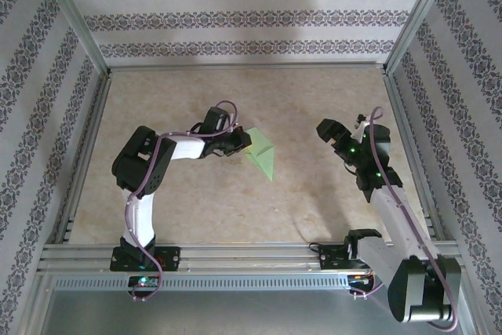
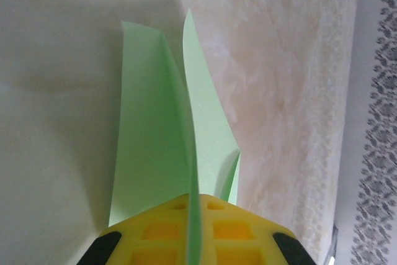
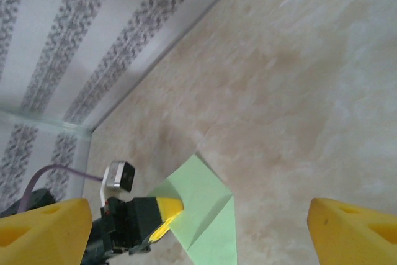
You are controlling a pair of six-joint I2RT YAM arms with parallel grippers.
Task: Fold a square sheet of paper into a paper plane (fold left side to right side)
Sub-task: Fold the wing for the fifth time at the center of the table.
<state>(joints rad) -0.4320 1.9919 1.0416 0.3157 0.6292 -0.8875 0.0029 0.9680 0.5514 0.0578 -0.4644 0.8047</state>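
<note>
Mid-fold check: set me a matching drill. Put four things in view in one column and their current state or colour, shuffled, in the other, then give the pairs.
Things:
1. left gripper with yellow fingers
2. right gripper with yellow fingers
3. thin light green sheet of paper
4. flat tabletop

States:
A. beige and marbled
B. open, holding nothing, off to the paper's right
C. shut on the paper's edge
D. partly folded, creased, one end pointed

Pairs: 1-C, 2-B, 3-D, 4-A
</note>
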